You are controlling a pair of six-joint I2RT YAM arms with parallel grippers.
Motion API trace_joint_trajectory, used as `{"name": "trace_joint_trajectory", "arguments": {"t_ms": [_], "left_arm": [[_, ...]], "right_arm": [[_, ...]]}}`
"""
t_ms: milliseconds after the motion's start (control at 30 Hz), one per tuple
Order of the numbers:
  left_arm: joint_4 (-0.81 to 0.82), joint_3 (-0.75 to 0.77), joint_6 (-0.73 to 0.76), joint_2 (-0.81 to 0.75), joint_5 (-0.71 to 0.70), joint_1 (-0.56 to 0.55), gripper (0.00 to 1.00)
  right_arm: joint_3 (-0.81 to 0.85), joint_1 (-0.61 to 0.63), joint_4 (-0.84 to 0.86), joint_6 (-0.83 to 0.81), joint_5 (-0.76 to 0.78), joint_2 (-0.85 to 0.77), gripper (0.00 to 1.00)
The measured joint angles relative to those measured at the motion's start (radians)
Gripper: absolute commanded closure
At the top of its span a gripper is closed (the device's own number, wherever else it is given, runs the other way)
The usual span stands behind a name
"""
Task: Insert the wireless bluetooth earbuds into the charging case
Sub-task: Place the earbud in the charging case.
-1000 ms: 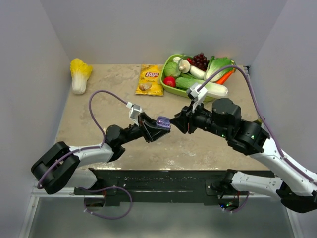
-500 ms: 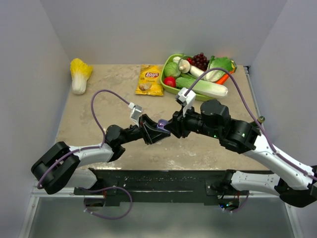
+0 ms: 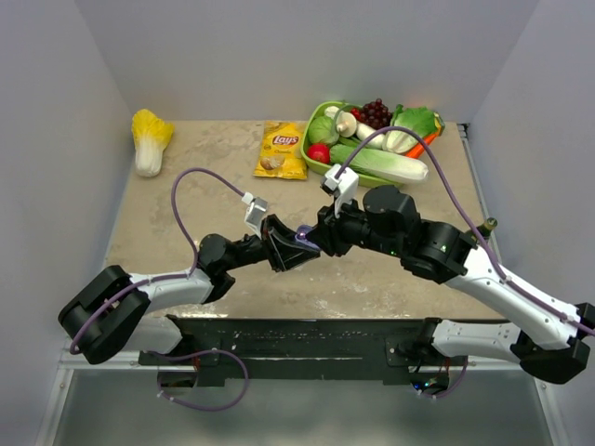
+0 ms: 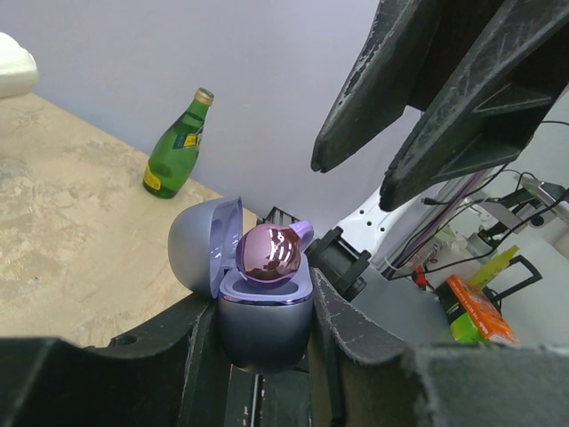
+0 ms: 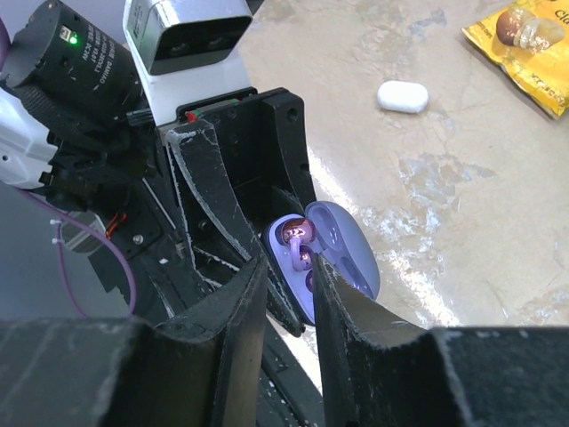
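My left gripper [image 3: 294,247] is shut on the lavender charging case [image 4: 262,320] and holds it upright above the table, lid [image 4: 200,245] open. A glossy purple earbud [image 4: 271,253] sits in the case's mouth, standing proud of its well; it also shows in the right wrist view [image 5: 296,233]. My right gripper [image 3: 316,238] hangs just above the case, in the left wrist view [image 4: 351,182] too. Its jaws are a little apart with nothing between them. In the right wrist view the right gripper [image 5: 289,271] frames the case [image 5: 342,245].
A small white oval object [image 5: 403,96] lies on the table beyond the case. A Lay's bag [image 3: 282,149], a green tray [image 3: 310,163] of toy vegetables and a toy cabbage [image 3: 149,139] lie at the back. A green bottle [image 4: 180,142] stands at the right.
My right arm has moved left, bringing its fingers from a short gap away to right over the case. The left gripper has kept the case almost still.
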Motion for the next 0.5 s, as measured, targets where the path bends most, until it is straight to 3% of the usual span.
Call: {"name": "trace_joint_trajectory", "arguments": {"t_ms": [500], "left_arm": [[0.000, 0.000, 0.000, -0.010, 0.008, 0.000, 1.00]], "right_arm": [[-0.018, 0.000, -0.011, 0.003, -0.001, 0.032, 0.68]]}}
